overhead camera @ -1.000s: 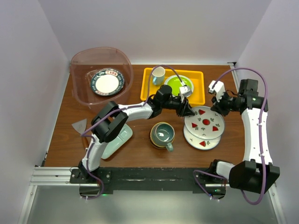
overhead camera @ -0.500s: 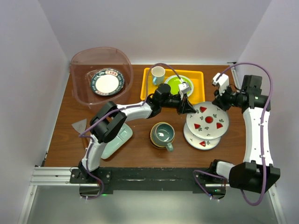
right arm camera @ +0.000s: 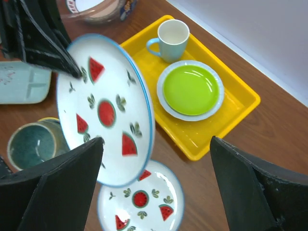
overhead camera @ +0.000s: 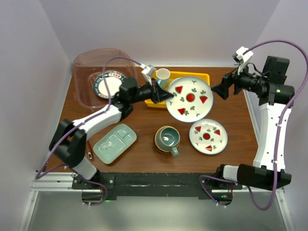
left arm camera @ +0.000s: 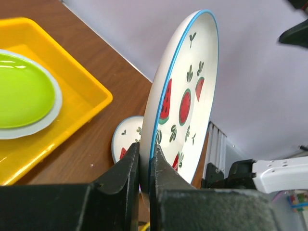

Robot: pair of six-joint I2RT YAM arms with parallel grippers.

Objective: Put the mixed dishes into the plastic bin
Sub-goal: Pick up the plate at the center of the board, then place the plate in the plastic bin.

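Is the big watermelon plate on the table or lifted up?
Lifted: the left gripper pinches the rim of the big watermelon plate, above the yellow tray.

Big watermelon plate (overhead camera: 189, 98) hung tilted aloft; smaller plate (overhead camera: 208, 135), teal mug (overhead camera: 167, 138), divided tray (overhead camera: 114, 143) lay on table (overhead camera: 240, 144); floral plate (overhead camera: 109, 85) in bin (overhead camera: 82, 62).

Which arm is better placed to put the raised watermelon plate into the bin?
Left. The left gripper holds the plate by its rim in the air, and the bin lies on that arm's side. The right gripper hangs open and empty, opposite the bin.
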